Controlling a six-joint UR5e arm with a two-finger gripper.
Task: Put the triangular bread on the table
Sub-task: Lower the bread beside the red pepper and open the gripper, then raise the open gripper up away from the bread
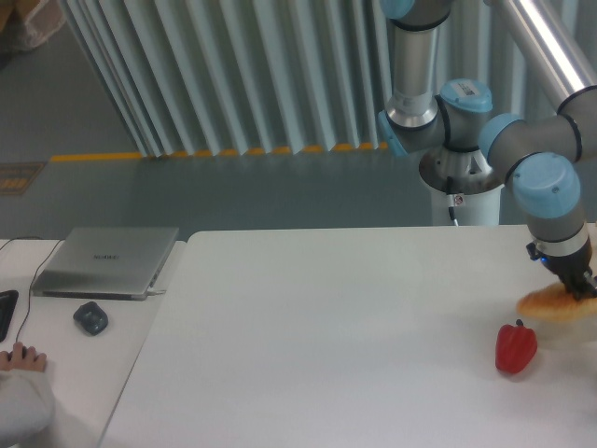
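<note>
1. At about 3 o'clock in the fixed camera view, the arm bends down from the upper right, its grey-and-blue wrist upright above the gripper [580, 284], which is closed on the triangular bread [552, 304].
2. The triangular bread hangs at the right edge, just above and to the right of the red pepper [516, 347], over the table [326, 355].
3. Toward 9 o'clock a smaller desk [56, 364] carries a closed laptop [105, 262] and a dark mouse [90, 318]; a person's hand [20, 357] rests at its lower-left edge.
4. Behind, at 12 o'clock, hang pale pleated curtains [233, 75] above a grey floor with a yellow line.
5. The gripper's fingers are partly cut off by the frame edge; whether the bread touches the tabletop is unclear.
</note>
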